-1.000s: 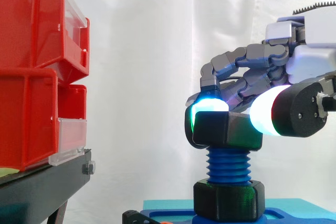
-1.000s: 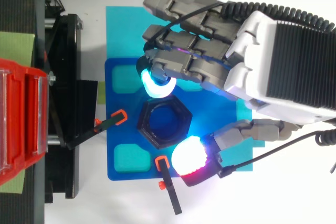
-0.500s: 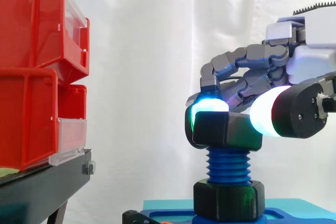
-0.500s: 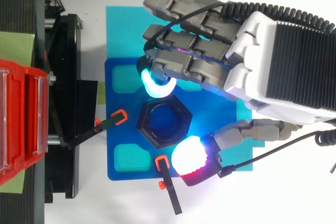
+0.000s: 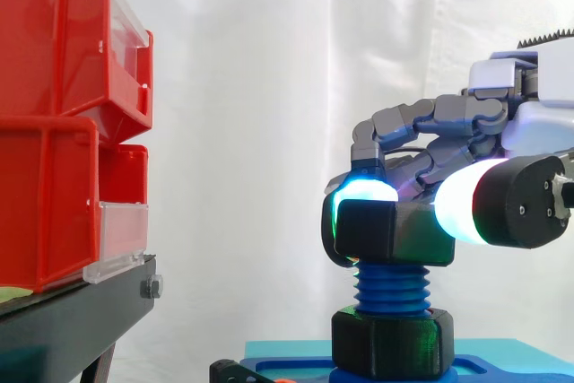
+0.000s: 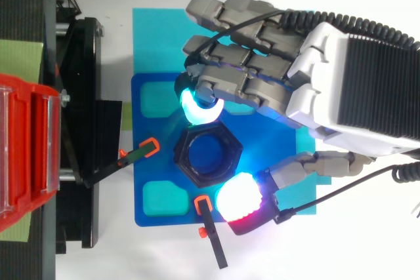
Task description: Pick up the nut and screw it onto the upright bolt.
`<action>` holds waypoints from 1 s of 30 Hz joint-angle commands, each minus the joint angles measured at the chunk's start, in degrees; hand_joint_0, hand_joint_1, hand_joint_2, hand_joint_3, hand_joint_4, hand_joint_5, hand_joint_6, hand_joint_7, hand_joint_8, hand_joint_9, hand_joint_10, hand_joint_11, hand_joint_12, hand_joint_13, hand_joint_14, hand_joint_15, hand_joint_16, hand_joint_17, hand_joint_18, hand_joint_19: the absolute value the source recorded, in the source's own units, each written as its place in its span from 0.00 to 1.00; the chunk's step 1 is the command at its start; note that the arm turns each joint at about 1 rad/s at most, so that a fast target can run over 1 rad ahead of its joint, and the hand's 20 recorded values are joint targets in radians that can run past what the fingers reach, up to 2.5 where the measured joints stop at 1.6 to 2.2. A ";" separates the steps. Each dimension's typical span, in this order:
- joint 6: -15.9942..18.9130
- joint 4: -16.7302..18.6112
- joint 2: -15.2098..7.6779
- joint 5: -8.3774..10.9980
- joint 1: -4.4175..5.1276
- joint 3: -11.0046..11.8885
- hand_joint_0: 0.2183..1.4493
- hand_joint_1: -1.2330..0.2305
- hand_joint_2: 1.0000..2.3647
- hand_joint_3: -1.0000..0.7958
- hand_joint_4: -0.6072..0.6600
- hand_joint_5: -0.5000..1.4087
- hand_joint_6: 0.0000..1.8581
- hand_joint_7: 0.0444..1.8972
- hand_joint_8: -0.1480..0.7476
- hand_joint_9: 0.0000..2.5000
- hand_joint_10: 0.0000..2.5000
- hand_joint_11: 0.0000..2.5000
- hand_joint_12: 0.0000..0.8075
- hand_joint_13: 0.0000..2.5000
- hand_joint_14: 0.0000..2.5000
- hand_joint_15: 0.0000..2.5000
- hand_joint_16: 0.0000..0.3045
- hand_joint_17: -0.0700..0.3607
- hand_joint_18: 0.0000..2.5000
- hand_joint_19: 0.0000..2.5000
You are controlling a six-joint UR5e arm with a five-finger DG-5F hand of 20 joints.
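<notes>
- Side view shows the nut [image 5: 390, 232] seated on top of the upright blue bolt [image 5: 392, 289], so the pick-up is judged done.
- The hand [image 5: 529, 132] is closed on the nut. The nut is pinched between a curled finger with a cyan pad [image 6: 197, 106] on one side and the thumb with a white-and-red pad [image 6: 239, 201] on the opposite side.
- From above, the bolt's blue top is seen inside the nut's hole, so the two are lined up. The nut is judged to be on the first threads, though engagement cannot be confirmed.
- Several bare threads are seen between the held nut and a lower nut [image 5: 392, 343] at the bolt's foot. The screwing-down is what is left, and the grip will probably have to be reset between turns.
- Counted: one bolt, two black nuts (one held, one at the foot) and one hand.
- One blue plate [image 6: 154, 129] is laid on one cyan mat [image 6: 154, 37], and two orange-tipped clamps [image 6: 141, 151] are set at the plate's edge.
- Two red bins [image 5: 54, 42] are stacked on one black stand [image 5: 72, 316], well apart from the bolt, before a white curtain [image 5: 251, 87].
</notes>
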 commanded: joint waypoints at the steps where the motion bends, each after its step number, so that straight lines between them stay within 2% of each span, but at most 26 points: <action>1: -0.13 0.11 -0.02 0.00 -0.01 -0.10 0.23 0.42 0.00 0.28 0.73 0.18 0.27 0.69 0.53 0.19 0.00 0.00 0.45 0.15 0.00 0.00 0.16 0.42 0.14 0.00; 6: -0.22 0.11 -0.02 -0.09 -0.01 -0.10 0.19 0.47 0.00 0.28 0.75 0.18 0.27 0.65 0.54 0.19 0.00 0.00 0.48 0.16 0.00 0.00 0.17 0.44 0.15 0.00; 10: -0.22 0.11 -0.02 -0.09 -0.10 -0.02 0.15 0.53 0.00 0.28 0.77 0.17 0.27 0.54 0.56 0.18 0.00 0.00 0.52 0.15 0.00 0.00 0.19 0.47 0.14 0.00; 17: -0.22 0.20 0.07 -0.79 -0.62 -0.02 0.12 0.59 0.00 0.28 0.72 0.15 0.27 0.40 0.55 0.15 0.00 0.00 0.56 0.12 0.00 0.00 0.21 0.50 0.10 0.00; 28: -0.22 0.47 0.07 -1.32 -0.80 0.34 0.11 0.68 0.00 0.28 0.68 0.14 0.27 0.34 0.54 0.12 0.00 0.00 0.57 0.09 0.00 0.00 0.22 0.51 0.06 0.00; 30: -0.22 0.20 0.07 -1.76 -0.80 0.95 0.12 0.77 0.00 0.28 0.67 0.14 0.27 0.32 0.53 0.11 0.00 0.00 0.57 0.07 0.00 0.00 0.22 0.51 0.03 0.00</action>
